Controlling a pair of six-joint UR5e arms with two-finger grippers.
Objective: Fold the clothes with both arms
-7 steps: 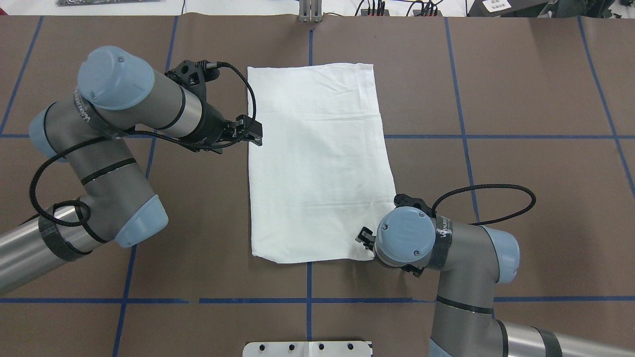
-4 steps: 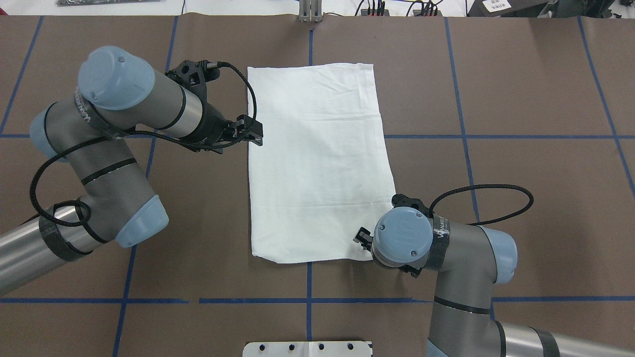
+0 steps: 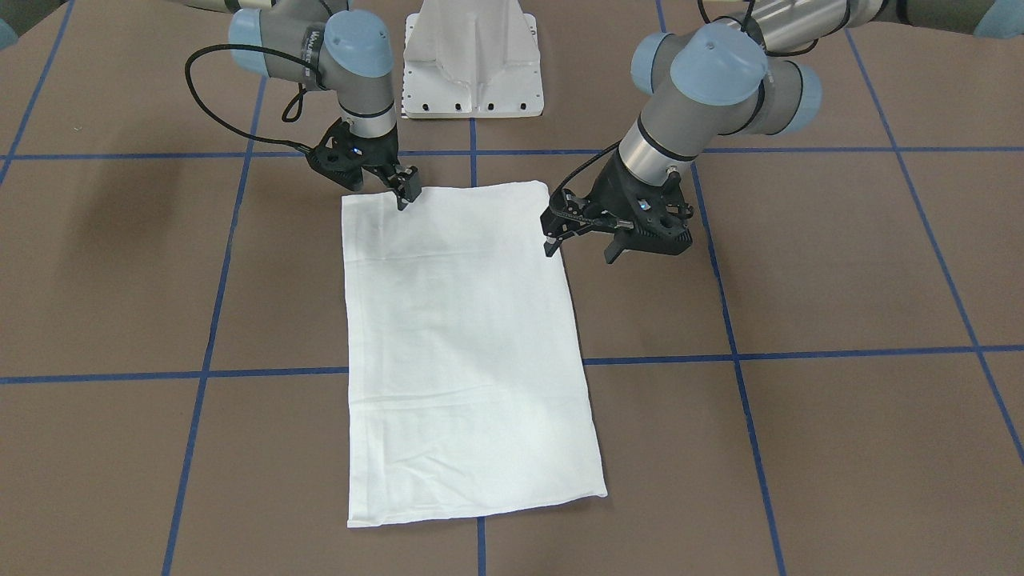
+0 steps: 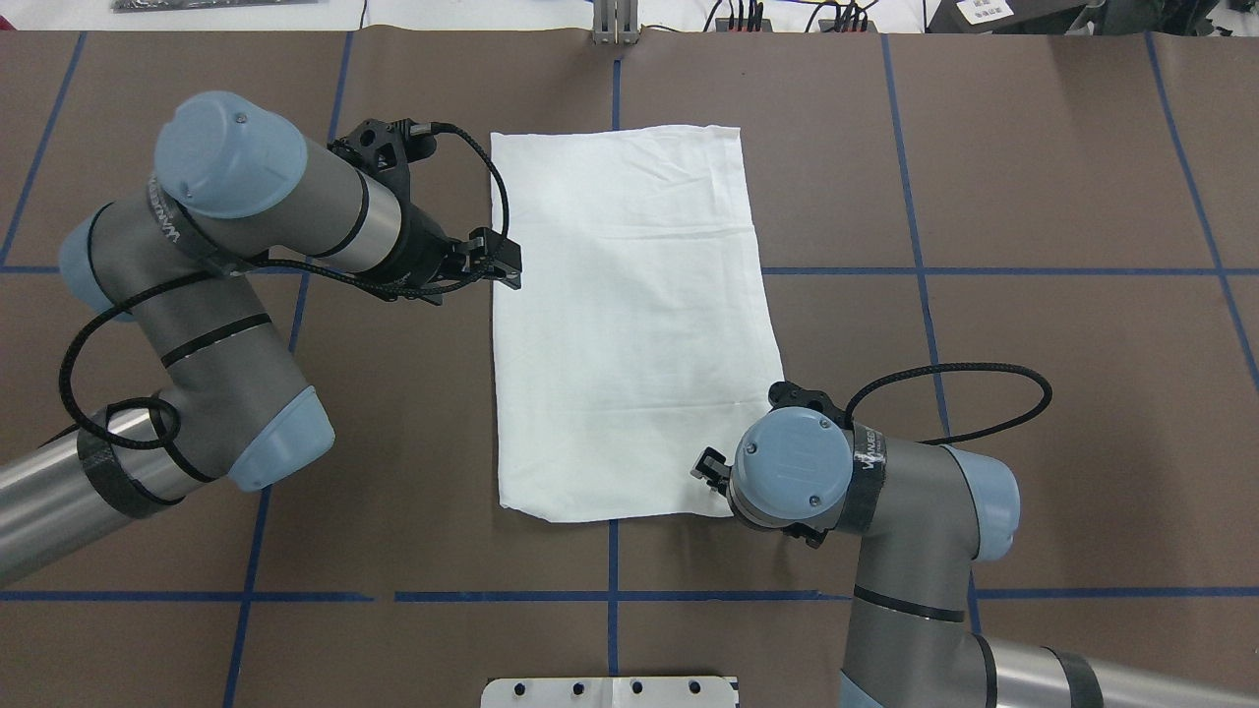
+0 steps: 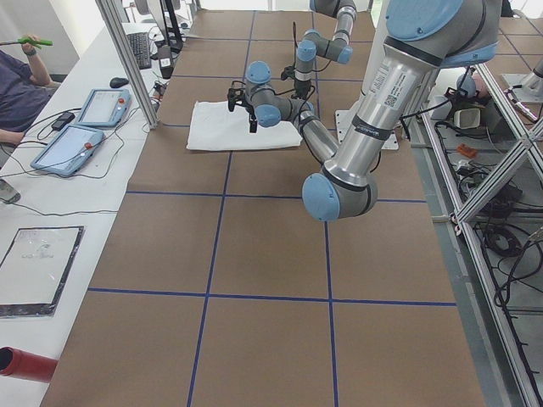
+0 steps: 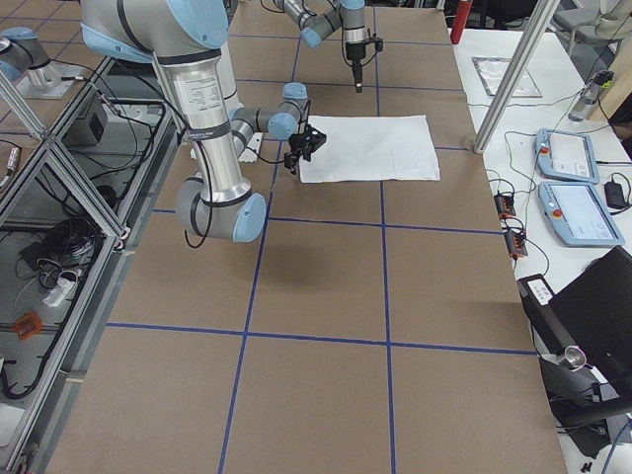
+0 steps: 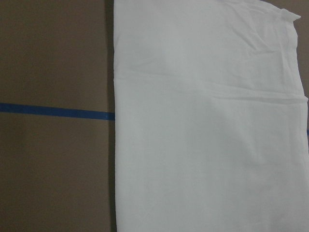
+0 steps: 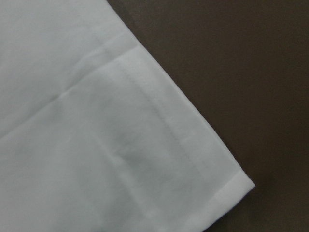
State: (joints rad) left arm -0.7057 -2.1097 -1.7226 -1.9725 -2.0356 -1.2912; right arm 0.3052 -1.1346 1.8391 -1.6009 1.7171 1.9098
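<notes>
Your right claw [image 3: 400, 188] has crept a little further in over the shirt [image 3: 464, 352] since the earlier overhead shots, and its wrist has moved with it. The left arm [image 4: 226, 256] has not shifted.

You will find the right claw low at the shirt's corner nearest the robot on the right side, its tip at the cloth. Its fingers stand wide apart, and they do not have any fabric. Its wrist camera looks straight down on that corner, where a stitched hem runs along the edge against bare brown bench [image 3: 800, 440].

Your left claw [image 3: 579, 254] is spread wide with nothing between the fingers. It hangs over the shirt's left long edge, one fingertip above the cloth's border and the other out over the bench. Its wrist camera shows that same edge crossed by a blue tape line [image 7: 53, 110].

The shirt is folded into a plain white rectangle and lies flat with a few light creases. It sits about midway between the bench's left and right ends. Its long sides run from the robot's edge towards the operators' edge, and its far short end lies near that edge. Behind its near end stands the white pedestal [image 3: 472, 56], and the right arm [image 4: 885, 511] reaches in from beside it.
</notes>
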